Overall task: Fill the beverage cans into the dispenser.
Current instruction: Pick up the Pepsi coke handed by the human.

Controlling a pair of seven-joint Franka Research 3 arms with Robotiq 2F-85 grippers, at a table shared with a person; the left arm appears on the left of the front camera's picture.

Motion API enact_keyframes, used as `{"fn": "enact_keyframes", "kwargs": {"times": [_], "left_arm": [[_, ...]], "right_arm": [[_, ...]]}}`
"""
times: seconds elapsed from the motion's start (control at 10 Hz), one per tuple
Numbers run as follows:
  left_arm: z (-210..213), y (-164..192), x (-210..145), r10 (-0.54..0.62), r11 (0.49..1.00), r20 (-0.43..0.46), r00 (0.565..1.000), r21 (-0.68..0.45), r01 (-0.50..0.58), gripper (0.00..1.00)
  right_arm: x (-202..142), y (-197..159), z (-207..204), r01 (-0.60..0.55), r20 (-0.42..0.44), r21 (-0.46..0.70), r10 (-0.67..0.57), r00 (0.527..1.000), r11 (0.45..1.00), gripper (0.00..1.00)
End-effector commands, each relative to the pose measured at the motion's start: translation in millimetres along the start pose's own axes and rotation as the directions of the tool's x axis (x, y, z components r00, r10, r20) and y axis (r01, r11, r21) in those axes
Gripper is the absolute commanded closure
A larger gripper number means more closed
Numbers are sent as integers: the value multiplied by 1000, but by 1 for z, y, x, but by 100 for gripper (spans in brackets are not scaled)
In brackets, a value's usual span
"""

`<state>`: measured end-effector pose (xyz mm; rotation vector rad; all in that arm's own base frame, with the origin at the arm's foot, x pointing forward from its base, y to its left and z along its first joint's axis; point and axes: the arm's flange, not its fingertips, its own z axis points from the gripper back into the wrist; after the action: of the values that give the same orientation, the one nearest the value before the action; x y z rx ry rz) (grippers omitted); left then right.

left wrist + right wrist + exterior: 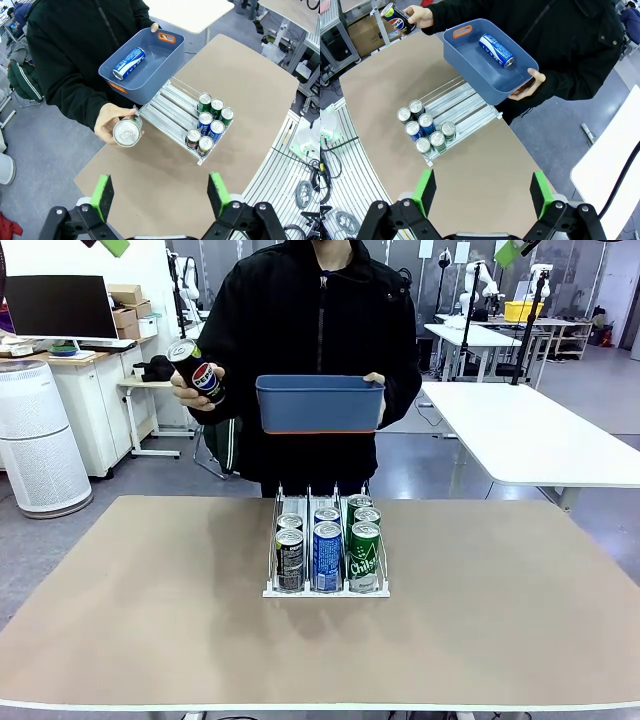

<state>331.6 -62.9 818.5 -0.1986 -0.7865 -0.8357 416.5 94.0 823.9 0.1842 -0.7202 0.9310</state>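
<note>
The left gripper (161, 192) and right gripper (482, 192), black with green pads, gape empty. Ahead of both, a white wire dispenser (170, 107) holds seven slim aluminium cans (210, 125). Beyond it, a person's hand (106, 125) grips a black Pepsi can (126, 133).

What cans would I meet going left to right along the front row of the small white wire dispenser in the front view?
Black slim aluminium can → blue-and-white slim aluminium can → green slim aluminium can.
</note>
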Motion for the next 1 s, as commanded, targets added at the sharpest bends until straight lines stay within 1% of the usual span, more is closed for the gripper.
{"fn": "enact_keyframes", "kwargs": {"times": [0.0, 0.3, 0.4, 0.5, 0.6, 0.7, 0.8, 0.9], "left_arm": [[-1, 0, -1, 5, 1000, -2, 1000, -2, -5, 0], [0, 0, 0, 0, 1000, 0, 1000, 0, 0, 0], [1, -6, 6, 45, 999, -43, 998, -4, -45, 0], [-17, 8, 11, 87, 996, -72, 994, 3, -87, 0], [-29, 20, 11, 97, 995, -119, 988, 27, -94, 0], [-41, 14, 12, 111, 994, -155, 982, 13, -110, 0], [-64, 13, 13, 124, 992, -172, 977, 44, -118, 0], [-83, 24, 11, 103, 995, -177, 979, 10, -103, 0]], "right_arm": [[-1, 0, 0, 7, 0, 0, -7, 1000, 1000, 0], [-1, 0, 0, 7, 0, 0, -7, 1000, 1000, 0], [-1, 0, 0, 7, 0, 0, -7, 1000, 1000, 0], [-1, 0, 0, 7, 0, 0, -7, 1000, 1000, 0], [-1, 0, 0, 7, 0, 0, -7, 1000, 1000, 0], [-1, 0, 0, 7, 0, 0, -7, 1000, 1000, 0], [-1, 0, 0, 7, 0, 0, -7, 1000, 1000, 0], [-1, 0, 0, 7, 0, 0, -7, 1000, 1000, 0]]}}
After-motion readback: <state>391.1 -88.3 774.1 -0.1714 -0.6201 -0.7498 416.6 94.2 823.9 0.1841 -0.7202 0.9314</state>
